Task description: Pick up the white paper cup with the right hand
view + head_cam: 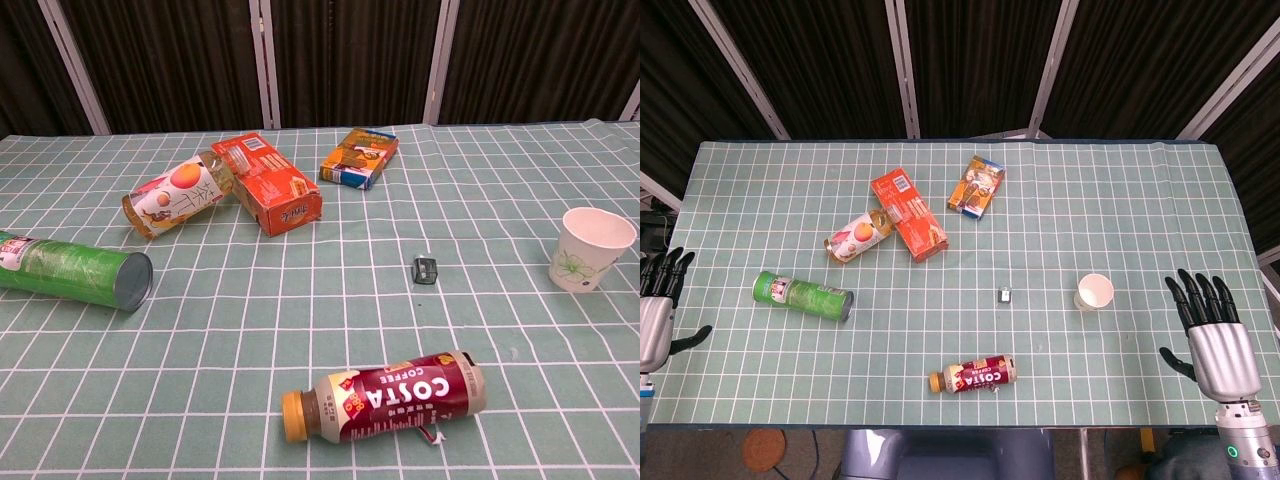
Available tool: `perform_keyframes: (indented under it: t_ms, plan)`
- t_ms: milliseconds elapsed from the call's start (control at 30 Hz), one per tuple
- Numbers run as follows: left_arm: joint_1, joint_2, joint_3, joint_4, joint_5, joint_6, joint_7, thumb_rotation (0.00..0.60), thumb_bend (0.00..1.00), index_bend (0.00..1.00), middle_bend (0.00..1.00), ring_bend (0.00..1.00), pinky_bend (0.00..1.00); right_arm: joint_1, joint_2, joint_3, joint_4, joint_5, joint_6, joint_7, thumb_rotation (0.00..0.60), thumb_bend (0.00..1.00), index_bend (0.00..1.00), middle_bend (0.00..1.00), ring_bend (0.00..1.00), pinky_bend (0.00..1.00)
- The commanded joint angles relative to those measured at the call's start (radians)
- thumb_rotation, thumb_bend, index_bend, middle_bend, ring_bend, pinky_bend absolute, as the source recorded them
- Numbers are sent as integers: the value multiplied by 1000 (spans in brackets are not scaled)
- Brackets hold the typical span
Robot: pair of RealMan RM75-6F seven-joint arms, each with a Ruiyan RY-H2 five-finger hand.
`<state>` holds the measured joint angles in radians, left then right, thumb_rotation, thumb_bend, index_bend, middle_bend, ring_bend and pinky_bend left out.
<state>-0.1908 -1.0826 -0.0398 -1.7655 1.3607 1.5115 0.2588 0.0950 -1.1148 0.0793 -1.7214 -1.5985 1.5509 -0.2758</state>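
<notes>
the white paper cup [1094,292] stands upright on the checked green tabletop [1060,200], its mouth facing up, with a faint green print on its side in the chest view. the right hand [1212,335] hovers near the cup, off toward the tabletop's right edge, not touching it; its fingers are spread apart and hold nothing. the left hand [658,305] is well apart from the cup, at the far left edge, fingers also spread and empty. a small dark clip [1006,295] lies to the left of the cup. a coffee bottle [974,376] lies on its side, left of the cup and nearer the front edge. further left of the cup lies a green can [802,295]. an orange box [908,213], touching a juice bottle [856,236], and a snack box [976,186] lie left of the cup toward the back edge.
</notes>
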Motion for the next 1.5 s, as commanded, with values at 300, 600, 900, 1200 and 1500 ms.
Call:
perform_keyframes:
  t_ms: [300,600,900,1200,1500]
  plan:
    - [14,1,-8,5,20,4,-5,600,0,0,0,0,0,18,-30,-24,28,-11,-54,-38,600,0,0,0,0,0]
    - [11,-5,-18,-10,37,-1,24,600,0,0,0,0,0,195,-118,-15,94,-111,-282,-300,600,0,0,0,0,0]
    - [6,-9,-33,0,10,-28,35,600,0,0,0,0,0,357,-236,17,198,-92,-529,-565,600,0,0,0,0,0]
    - [7,-4,-41,6,-8,-48,21,600,0,0,0,0,0,393,-337,38,327,42,-618,-812,600,0,0,0,0,0]
    - [10,-1,-39,-5,8,-50,23,600,0,0,0,0,0,394,-371,33,374,155,-607,-961,600,0,0,0,0,0]
